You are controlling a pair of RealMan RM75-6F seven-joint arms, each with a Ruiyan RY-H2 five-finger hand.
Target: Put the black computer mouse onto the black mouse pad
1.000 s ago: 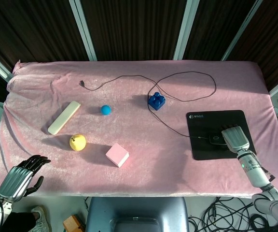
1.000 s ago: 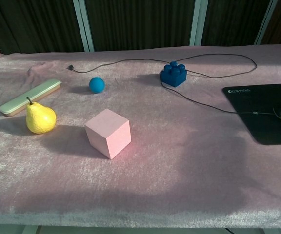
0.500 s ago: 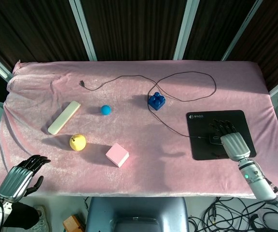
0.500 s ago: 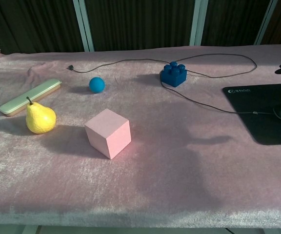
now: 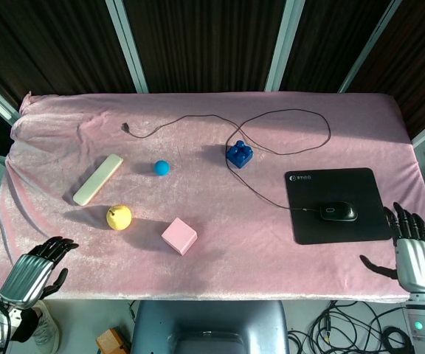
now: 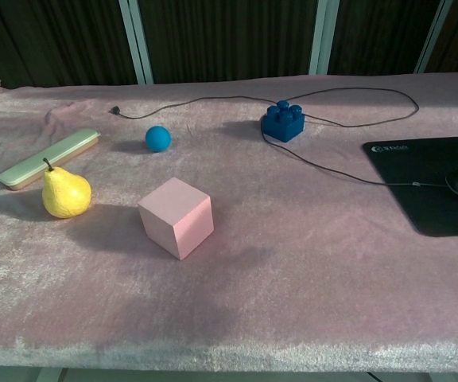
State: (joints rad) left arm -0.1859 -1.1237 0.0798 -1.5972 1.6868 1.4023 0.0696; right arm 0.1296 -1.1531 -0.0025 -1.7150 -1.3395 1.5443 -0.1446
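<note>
Black computer mouse [image 5: 337, 212] sat on the black mouse pad [image 5: 336, 203], cord trailing, likely light, rigid and slick so best taken by its sides, while right robot hand [image 5: 416, 258] and left robot hand [image 5: 29, 274] hung released, fingers apart.

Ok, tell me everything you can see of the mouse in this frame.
The mouse is black, oval and glossy-looking, with a lighter patch on top. It lies flat on the black pad, near its middle, long axis running left to right. A thin dark cable leaves its left end and loops across the pink cloth. Neither hand touches it; the right hand is off the pad.
</note>
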